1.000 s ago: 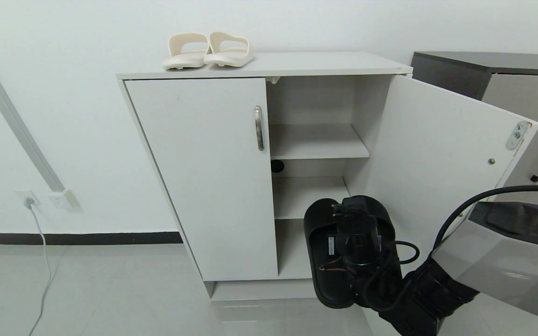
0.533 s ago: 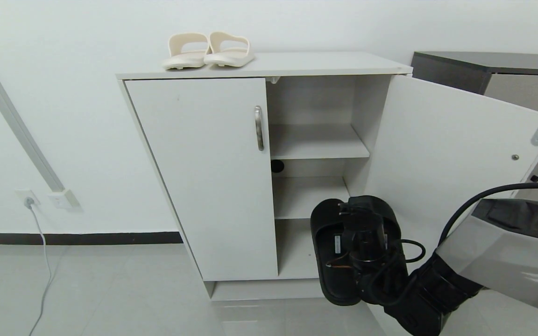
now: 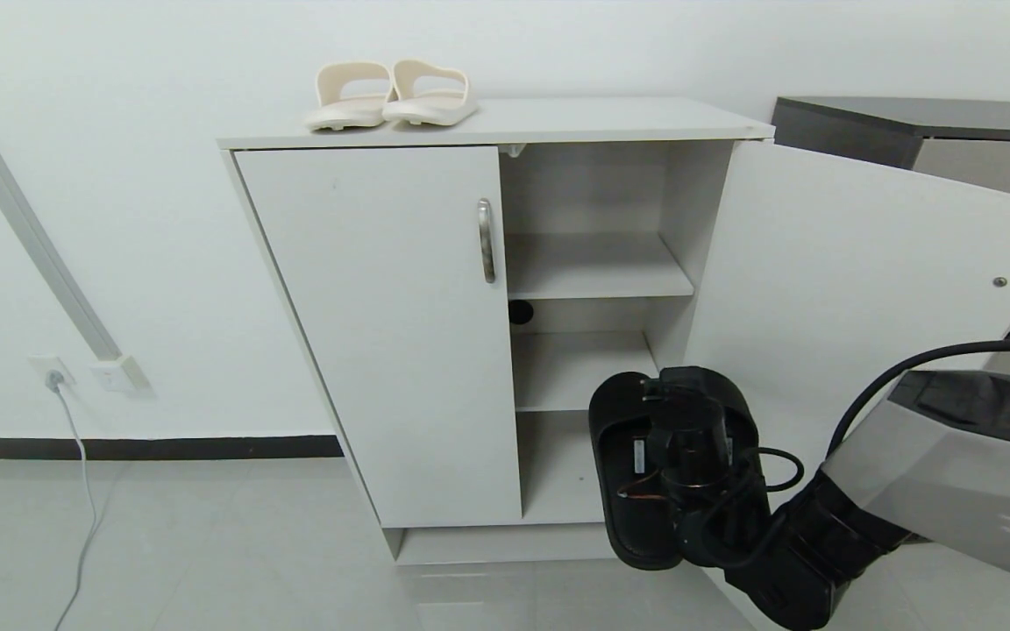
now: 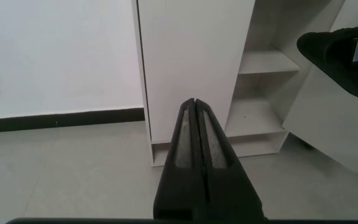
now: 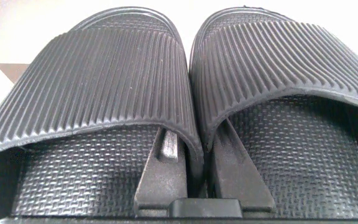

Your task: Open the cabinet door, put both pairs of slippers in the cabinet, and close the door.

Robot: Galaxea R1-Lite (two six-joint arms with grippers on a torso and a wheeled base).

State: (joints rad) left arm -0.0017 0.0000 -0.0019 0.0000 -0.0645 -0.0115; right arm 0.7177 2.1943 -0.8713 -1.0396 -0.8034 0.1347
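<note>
We note right tool [image 5: 201, 177] clamped on black slippers [image 3: 632, 526], fingers [image 5: 166, 168] pinching inner strap edges, pair side by side, toes toward cabinet [image 3: 487, 136]. Pair hangs low before open right half, outside shelves. Left tool [image 4: 195, 115] closed tight, empty, above floor. We find right door [image 3: 838, 289] swung wide, left door [image 3: 382, 333] closed. Beige slippers [image 3: 391, 94] on cabinet top, left end.

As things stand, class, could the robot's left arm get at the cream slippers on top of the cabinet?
Probably yes. The cream slippers lie uncovered on the cabinet top, and the left gripper is shut and empty. It sits low, though; whether it reaches that high cannot be told.
</note>
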